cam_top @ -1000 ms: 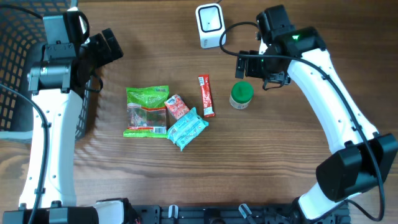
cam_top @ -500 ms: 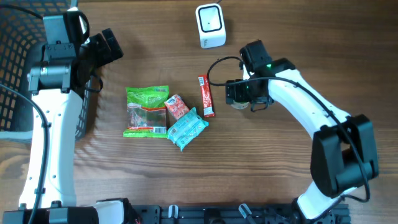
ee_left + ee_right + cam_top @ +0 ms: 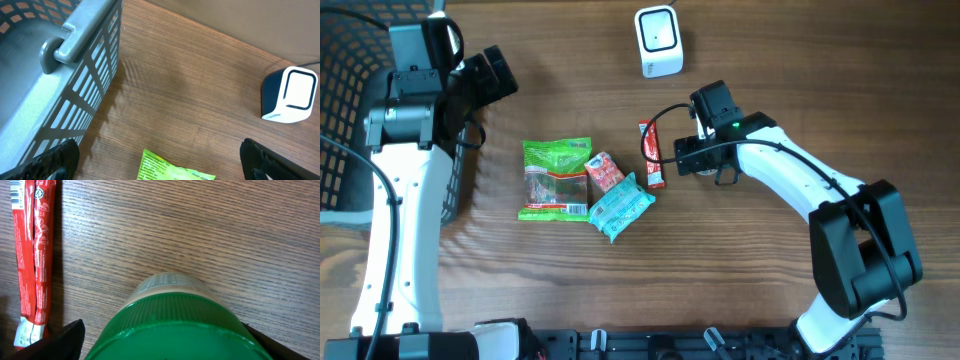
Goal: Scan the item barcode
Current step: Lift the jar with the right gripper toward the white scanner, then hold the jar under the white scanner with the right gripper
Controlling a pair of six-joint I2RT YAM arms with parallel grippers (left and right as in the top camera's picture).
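right wrist: right gripper jaws standing wide, straddling green-lidded jar, contact unclear; jar sitting just beside red stick pack; left gripper hanging wide open, holding nothing, near basket

1 scanner, 1 basket left of the scanner, 1 green-lidded jar, 4 snack packs below the scanner.

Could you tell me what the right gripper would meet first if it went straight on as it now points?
Most likely the green-lidded jar, directly between its open jaws; the red snack stick lies aside.
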